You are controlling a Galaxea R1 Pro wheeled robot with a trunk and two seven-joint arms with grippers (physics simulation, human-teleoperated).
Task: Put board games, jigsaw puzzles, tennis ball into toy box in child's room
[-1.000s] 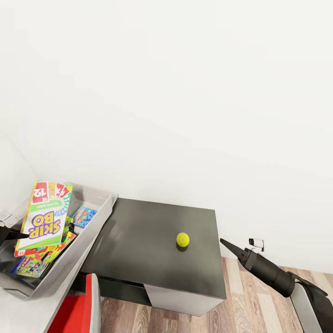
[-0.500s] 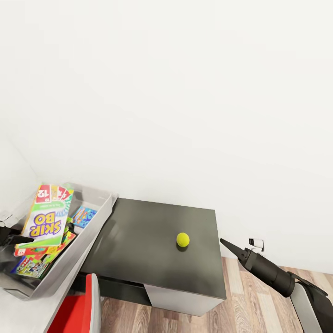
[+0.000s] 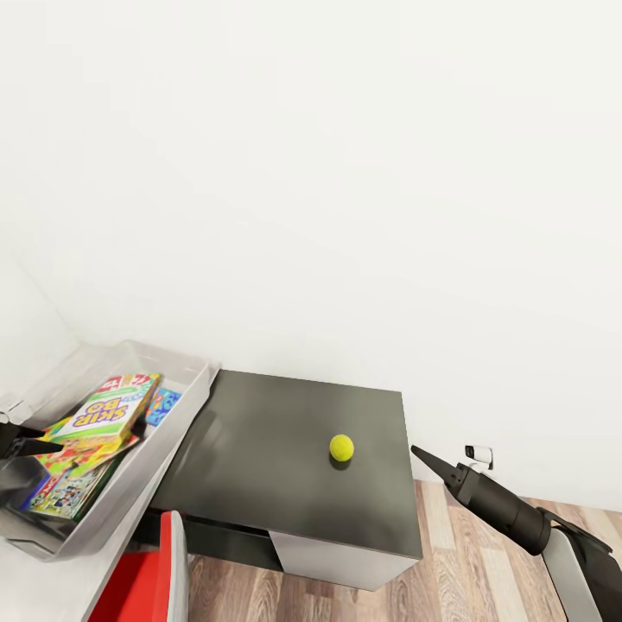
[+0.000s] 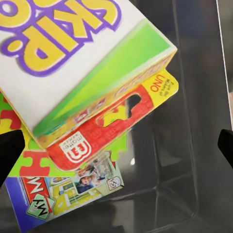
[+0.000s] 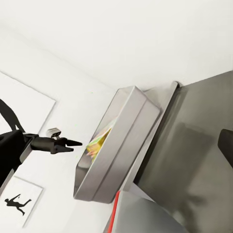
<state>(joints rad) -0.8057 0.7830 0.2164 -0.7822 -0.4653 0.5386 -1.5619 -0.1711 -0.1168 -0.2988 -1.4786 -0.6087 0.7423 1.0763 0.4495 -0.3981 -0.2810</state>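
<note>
We see the toy box sitting at the left of the head view, a shallow grey bin on the white part of the table, with its flared wall next to the lower dark-grey section. Inside it the Skip-Bo box lies tilted on top of a heap: a multicolour jigsaw puzzle under it, another printed game box at the near end, and a small blue box towards the far wall. In the left wrist view the Skip-Bo box rests over the jigsaw puzzle, with the Monopoly box lowest against the clear grey floor of the bin.

The tennis ball lies alone on the dark-grey section, well apart from the toy box.

Our left gripper hovers at the near end of the bin, its fingers spread wide and holding nothing. Our right gripper hangs beyond the right edge of the dark section, over the wood-plank floor; we cannot tell how its fingers stand. A red chair shows at the bottom of the head view.
</note>
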